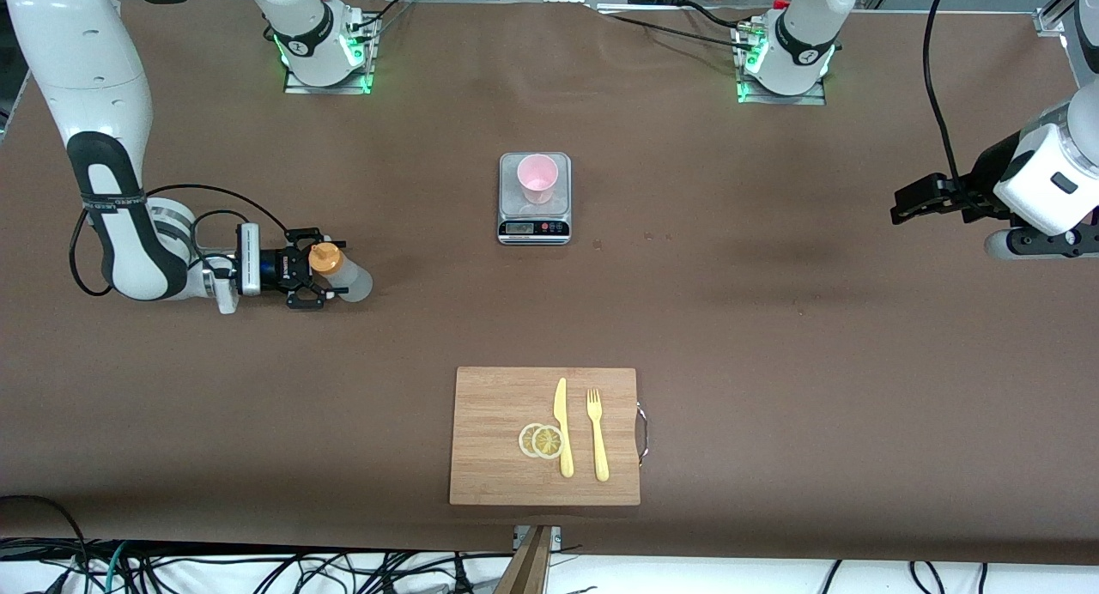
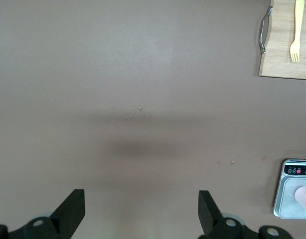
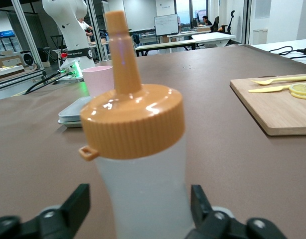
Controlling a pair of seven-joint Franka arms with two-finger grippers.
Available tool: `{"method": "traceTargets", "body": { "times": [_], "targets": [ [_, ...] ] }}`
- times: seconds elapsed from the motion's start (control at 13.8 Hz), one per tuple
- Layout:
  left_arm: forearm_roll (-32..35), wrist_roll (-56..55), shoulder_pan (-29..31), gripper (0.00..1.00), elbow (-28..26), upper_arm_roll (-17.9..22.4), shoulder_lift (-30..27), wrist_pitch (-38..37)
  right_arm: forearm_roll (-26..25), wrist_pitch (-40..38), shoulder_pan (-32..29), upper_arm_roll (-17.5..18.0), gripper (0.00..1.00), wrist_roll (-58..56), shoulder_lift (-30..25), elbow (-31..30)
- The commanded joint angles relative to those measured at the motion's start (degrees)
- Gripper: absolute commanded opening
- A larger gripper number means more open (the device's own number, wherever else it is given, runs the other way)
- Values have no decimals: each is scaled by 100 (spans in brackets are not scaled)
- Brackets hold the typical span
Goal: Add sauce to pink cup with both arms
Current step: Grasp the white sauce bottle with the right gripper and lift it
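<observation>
**Sauce bottle stood between parted jaws as pink cup sat on scale**

The sauce, a whitish squeeze bottle with an orange cap and nozzle, stood upright on the brown desk toward the right arm's end. The right gripper was low at the bottle, its jaws released, one on each side of the body; the right wrist view showed a finger on either flank with a sliver of space to the plastic, so no firm grasp could be confirmed. The right arm curved down from its base to reach it.

The pink cup stood upright on a grey kitchen scale at the middle of the desk, well apart from the bottle and farther from the front camera than it. In the right wrist view the cup appeared just past the bottle's cap.

Nearer the front camera lay a wooden cutting board carrying two lemon slices, a yellow knife and a yellow fork, side by side.

The left gripper hung above bare desk at the left arm's end, jaws released and holding nothing, while the left arm waited.
</observation>
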Motion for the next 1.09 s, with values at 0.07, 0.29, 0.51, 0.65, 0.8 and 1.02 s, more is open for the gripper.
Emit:
{"method": "traceTargets", "body": {
  "times": [0.07,0.29,0.51,0.65,0.8,1.02],
  "targets": [
    [33,82,-28,100,130,0,79,-96,-73,-61,16,-17,57,-15,39,188],
    [24,73,-19,100,130,9,106,-96,-326,-61,43,-8,34,195,39,371],
    [7,73,-19,100,130,0,106,-96,-644,-61,95,-8,19,617,21,557],
    [-11,73,-28,100,130,0,106,-96,-714,-61,183,-8,15,871,3,610],
    [-11,82,-28,100,130,0,106,-96,-1108,-61,358,-8,4,1345,-84,793],
    [-19,82,-19,100,130,0,106,-96,-1460,-61,578,9,4,2013,-189,996]
  ]
}}
